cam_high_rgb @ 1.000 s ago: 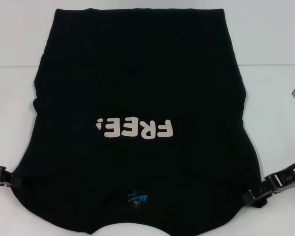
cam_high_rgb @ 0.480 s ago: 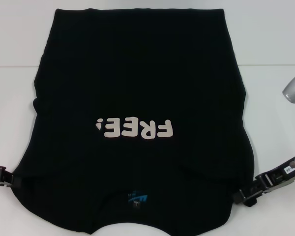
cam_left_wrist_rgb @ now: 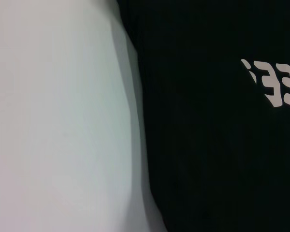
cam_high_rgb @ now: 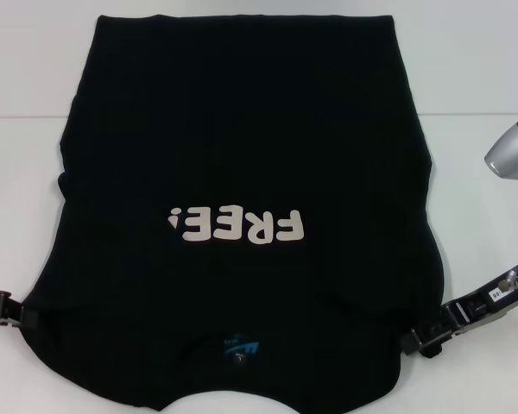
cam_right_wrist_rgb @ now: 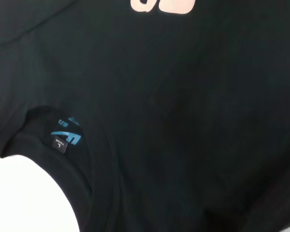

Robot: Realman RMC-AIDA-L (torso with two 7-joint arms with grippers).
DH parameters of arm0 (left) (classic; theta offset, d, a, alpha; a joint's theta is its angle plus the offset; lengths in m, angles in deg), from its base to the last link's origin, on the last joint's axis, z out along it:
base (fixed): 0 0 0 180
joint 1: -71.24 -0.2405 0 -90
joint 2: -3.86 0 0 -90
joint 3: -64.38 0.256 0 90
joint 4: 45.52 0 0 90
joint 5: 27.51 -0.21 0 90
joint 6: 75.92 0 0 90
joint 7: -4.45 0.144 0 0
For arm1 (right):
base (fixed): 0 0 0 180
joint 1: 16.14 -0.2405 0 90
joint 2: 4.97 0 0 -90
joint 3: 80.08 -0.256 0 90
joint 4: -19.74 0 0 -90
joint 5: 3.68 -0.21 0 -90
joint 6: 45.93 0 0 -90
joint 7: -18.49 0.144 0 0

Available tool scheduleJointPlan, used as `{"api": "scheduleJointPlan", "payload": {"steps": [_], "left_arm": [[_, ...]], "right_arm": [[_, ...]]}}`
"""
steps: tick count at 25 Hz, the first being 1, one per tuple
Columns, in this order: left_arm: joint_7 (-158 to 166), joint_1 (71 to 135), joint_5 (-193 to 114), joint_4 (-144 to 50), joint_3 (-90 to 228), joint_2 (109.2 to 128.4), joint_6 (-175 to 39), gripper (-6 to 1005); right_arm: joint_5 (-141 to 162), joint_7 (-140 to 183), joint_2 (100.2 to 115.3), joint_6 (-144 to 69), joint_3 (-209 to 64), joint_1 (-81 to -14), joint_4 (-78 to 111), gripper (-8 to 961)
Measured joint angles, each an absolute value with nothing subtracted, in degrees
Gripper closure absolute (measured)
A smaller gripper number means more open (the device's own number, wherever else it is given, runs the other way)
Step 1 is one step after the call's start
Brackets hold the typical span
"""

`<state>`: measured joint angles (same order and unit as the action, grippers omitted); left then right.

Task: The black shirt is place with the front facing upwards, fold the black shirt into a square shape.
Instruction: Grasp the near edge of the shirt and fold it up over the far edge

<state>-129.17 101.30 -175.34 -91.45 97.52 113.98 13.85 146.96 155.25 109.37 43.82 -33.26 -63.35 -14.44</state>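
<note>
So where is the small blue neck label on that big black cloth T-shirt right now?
In the head view the small blue neck label sits inside the collar of the black cloth T-shirt, at the edge nearest the robot, just below the white FREE! lettering.

A: Item, supporting surface?
B: One white table [cam_high_rgb: 475,78], plain top, showing on the left, right and far sides of the cloth.
A: Lying directly on it?
B: One black shirt [cam_high_rgb: 242,129], spread flat, chest up, white "FREE!" lettering [cam_high_rgb: 238,226] showing, blue neck label [cam_high_rgb: 242,348] at the near edge.
</note>
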Motion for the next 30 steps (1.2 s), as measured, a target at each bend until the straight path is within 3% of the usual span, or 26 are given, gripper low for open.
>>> {"api": "scheduleJointPlan", "payload": {"steps": [8, 24, 30], "left_arm": [[-129.14, 101.39, -175.34, -91.39, 97.52, 113.99, 13.81, 964], [-128.97, 101.38, -175.35, -91.39, 97.52, 113.99, 14.03, 964], [-128.97, 101.44, -175.34, -91.39, 97.51, 113.99, 14.36, 964]], "right_arm": [[147.07, 155.45, 109.97, 42.31, -32.88, -63.67, -14.68, 255], [147.41, 155.56, 110.33, 41.97, -31.39, -64.19, -15.01, 889], [147.35, 155.36, 110.04, 42.44, -31.1, -64.4, -15.06, 893]]}}
